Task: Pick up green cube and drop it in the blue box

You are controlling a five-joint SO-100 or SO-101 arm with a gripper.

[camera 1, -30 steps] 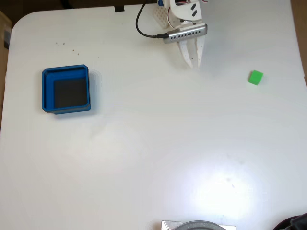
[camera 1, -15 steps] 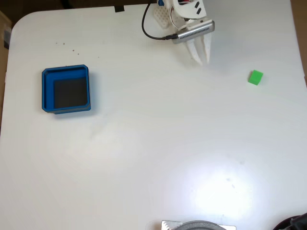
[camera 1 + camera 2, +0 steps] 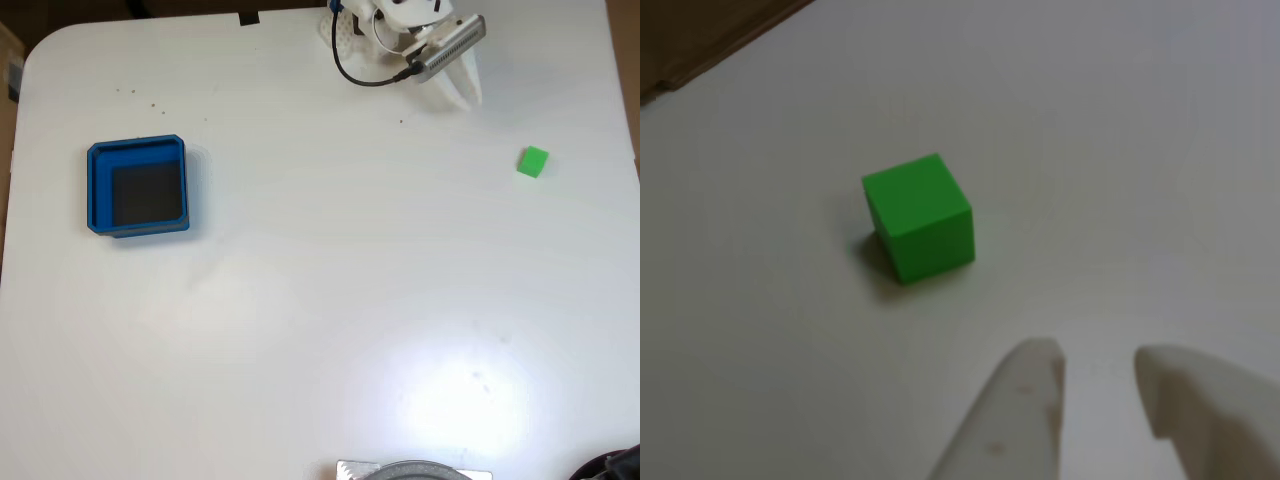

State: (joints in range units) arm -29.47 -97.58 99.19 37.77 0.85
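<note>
The green cube (image 3: 533,162) lies alone on the white table near the right edge in the fixed view. My white gripper (image 3: 468,98) hangs at the table's far edge, up and left of the cube, fingers pointing toward it. In the other view the cube (image 3: 918,217) sits ahead and left of my gripper (image 3: 1095,355), whose two white fingertips stand a narrow gap apart with nothing between them. The blue box (image 3: 97,190), with a dark floor, rests far off at the left.
A black cable (image 3: 352,72) loops off the arm at the top. A grey metal object (image 3: 415,470) pokes in at the bottom edge. Brown floor (image 3: 700,35) shows past the table edge behind the cube.
The gripper has swung to the right along the far edge, turning toward the green cube. Cube and box have not moved.
</note>
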